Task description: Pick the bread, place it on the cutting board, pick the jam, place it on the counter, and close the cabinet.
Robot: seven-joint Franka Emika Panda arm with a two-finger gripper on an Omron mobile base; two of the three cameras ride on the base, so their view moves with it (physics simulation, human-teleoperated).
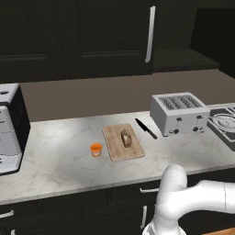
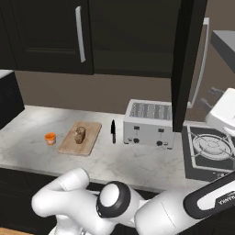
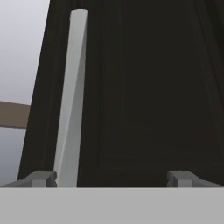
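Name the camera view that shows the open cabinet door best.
The hand view: the cabinet door and its silver handle sit close ahead of the open end effector. The right base view shows it edge-on. In the left base view I cannot pick it out.

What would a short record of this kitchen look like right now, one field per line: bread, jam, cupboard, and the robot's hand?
bread: lying on the cutting board
jam: on the counter, just beside the board, apart from it
cabinet: one upper door swung out, edge-on above the toaster
gripper: open, facing the dark door, its silver handle by one fingertip
knife: on the counter between board and toaster
left to do: shut the cabinet
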